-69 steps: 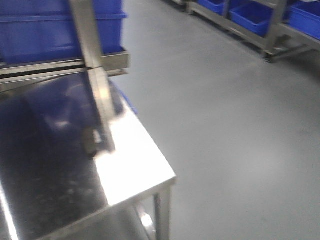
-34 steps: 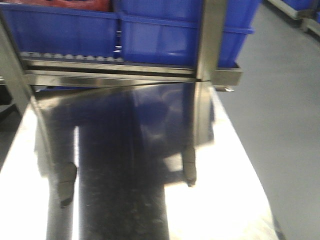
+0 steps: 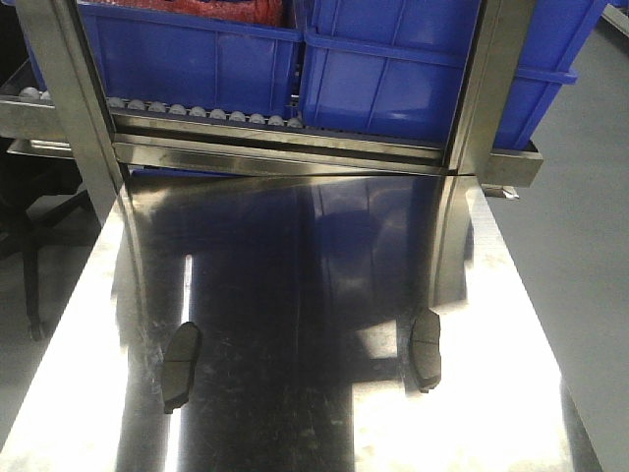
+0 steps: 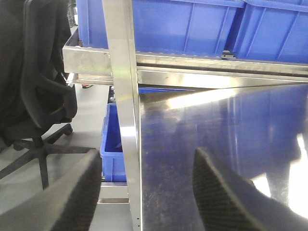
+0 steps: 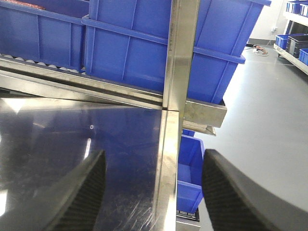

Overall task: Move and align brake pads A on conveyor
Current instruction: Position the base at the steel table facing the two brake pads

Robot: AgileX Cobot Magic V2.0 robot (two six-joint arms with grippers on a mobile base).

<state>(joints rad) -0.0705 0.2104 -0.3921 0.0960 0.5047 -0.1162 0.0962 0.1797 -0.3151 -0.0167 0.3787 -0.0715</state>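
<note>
Two small flat grey brake pads, elongated and slightly curved, lay on the shiny stainless steel counter (image 3: 295,423) in the lower half of the front view: one pad at lower left (image 3: 181,366), the other at lower right (image 3: 426,351), well apart. No dark belt showed in any view, so the conveyor was out of sight. Each pad's long axis ran from the bottom of the frame towards the top, pointing at the steel roller rack (image 3: 275,147) loaded with blue plastic bins (image 3: 393,69). The left one leaned a little clockwise, and the right one stood nearly straight with a thin cross groove at its middle.

The left pincer (image 4: 144,192) and the right pincer (image 5: 154,192) both gaped wide and held nothing, and neither wrist view showed a pad.

The pads looked stiff and dense for their size, thin against a slick surface, so they would likely skid if nudged. Pinching across the short width, near the groove, seemed the safest hold
</note>
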